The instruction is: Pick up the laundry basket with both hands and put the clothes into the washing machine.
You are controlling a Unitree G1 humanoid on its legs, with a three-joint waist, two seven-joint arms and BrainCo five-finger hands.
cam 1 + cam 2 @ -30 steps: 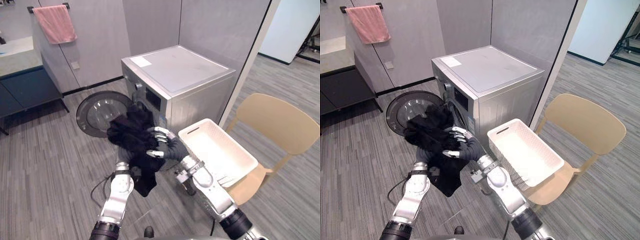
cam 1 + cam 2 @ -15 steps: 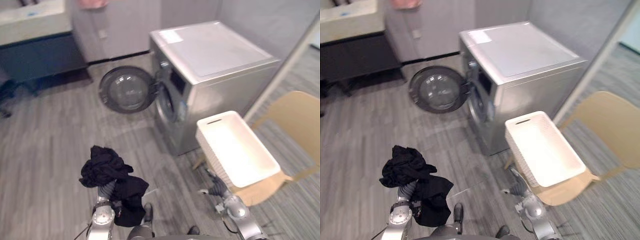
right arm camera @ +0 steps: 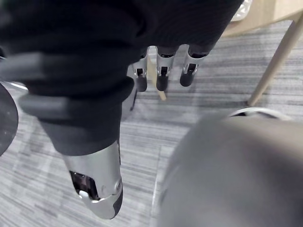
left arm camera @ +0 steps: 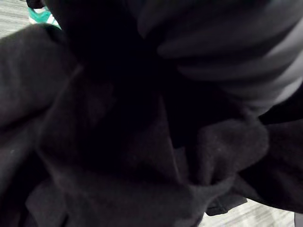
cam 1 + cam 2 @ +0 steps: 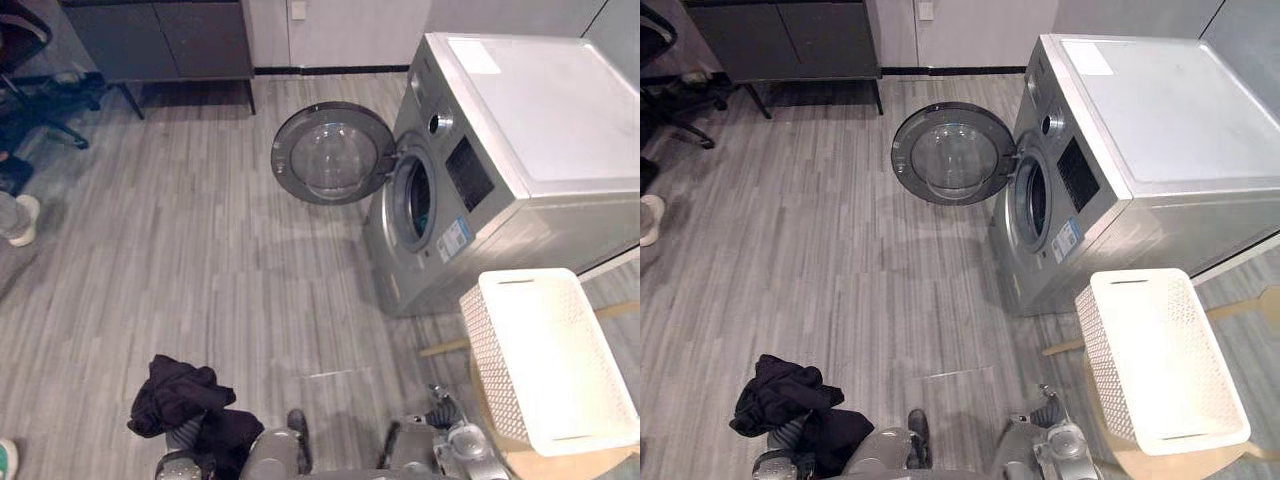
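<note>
1. Washer [image 5: 520, 150]: silver front-loader, upper right. Its round mouth faces the open floor, and nothing can be seen inside it.
2. Basket [image 5: 550, 360]: white lattice tub resting on a chair [image 5: 445, 347] just beside the washer. It appears empty.
   - Handling: judged light and stiff.
   - Hold: best taken by the cut-out slots at its short ends, one hand to each. The slot nearer the washer is visible.
3. Door [image 5: 330, 155]: round with a dark rim and glass centre. It is swung wide on the side away from the basket, leaving the mouth unobstructed.
4. Clothes [image 5: 185, 405]: dark bundle low on the left, well apart from the washer and basket. It is heaped over the left hand, with a loose tail hanging below.
   - Handling: judged soft, limp and light. It is likely to sag, trail and snag on the mouth's rim.
   - Hold: best gathered at the thick middle, with the hanging end tucked in before feeding it through.
5. Left hand [image 4: 222, 52]: the ribbed cover shows against black cloth. The fingers are buried in the bundle, so I cannot tell whether they are curled or straight.
6. Right hand [image 3: 162, 71]: hangs low on the right near the chair. The fingers slant downward, relaxed, and hold nothing
</note>
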